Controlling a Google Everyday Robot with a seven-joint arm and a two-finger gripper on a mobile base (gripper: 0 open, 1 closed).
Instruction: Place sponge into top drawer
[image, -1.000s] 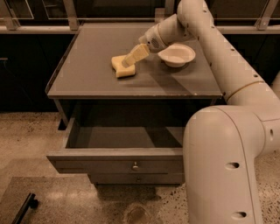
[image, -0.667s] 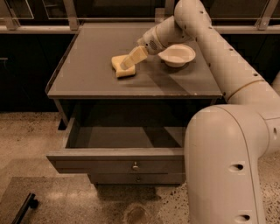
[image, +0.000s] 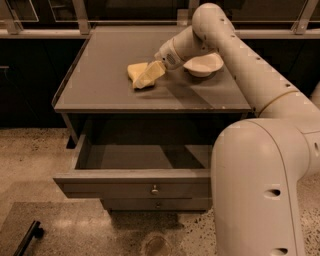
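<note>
Speckled flooring fills the lower left. A dark bar-shaped object lies on it near the bottom edge; what it is cannot be told. To the right stands a grey cabinet whose tabletop has a thin raised rim. Beneath the tabletop the top drawer stands open toward the camera, its inside in view. Its plain front panel carries a small round knob. Just under it is the lower drawer, its front set further back.

About midway across the tabletop lies the sponge, pale yellow, resting on the surface and not in the drawer. The gripper sits at the sponge's right side, angled down to the left, its yellowish end overlapping the sponge. Whether the jaws are spread or pinching the sponge cannot be told.

Just right of the wrist a white bowl stands upright on the tabletop, near the sponge but apart from it. The arm rises from the wrist to a bend near the top. From there it slants down to the right into the robot's large white body, which covers the drawer's right end.
</note>
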